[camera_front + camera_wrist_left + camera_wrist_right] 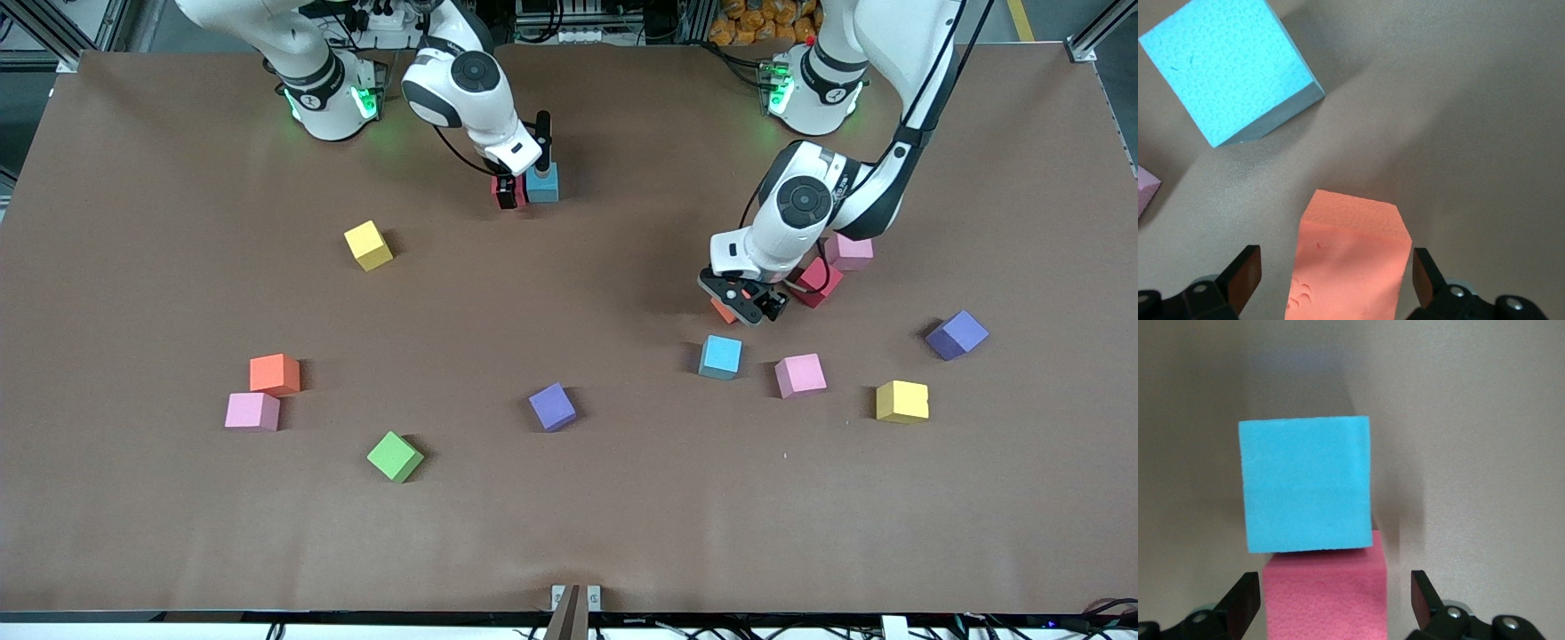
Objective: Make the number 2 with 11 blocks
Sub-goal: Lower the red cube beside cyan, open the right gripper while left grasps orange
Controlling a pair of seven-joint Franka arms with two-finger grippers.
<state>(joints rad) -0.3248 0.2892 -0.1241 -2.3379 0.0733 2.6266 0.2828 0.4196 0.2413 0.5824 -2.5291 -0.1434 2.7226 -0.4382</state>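
Note:
My right gripper [508, 190] is open and low at the table, its fingers either side of a red block [498, 187], which also shows in the right wrist view [1325, 597]. A light blue block [543, 182] touches that red block [1308, 483]. My left gripper [743, 304] is open and low over an orange block [721, 310], and the block sits between its fingers [1351, 260] with a gap at each side. Another light blue block [720, 356] lies just nearer the camera and shows in the left wrist view [1225, 67].
Loose blocks: red [818, 282] and pink [849, 252] beside the left arm, pink [800, 374], yellow [902, 401], purple [957, 334]. Toward the right arm's end: yellow [368, 244], orange [275, 373], pink [252, 412], green [395, 456]. Purple [552, 406] mid-table.

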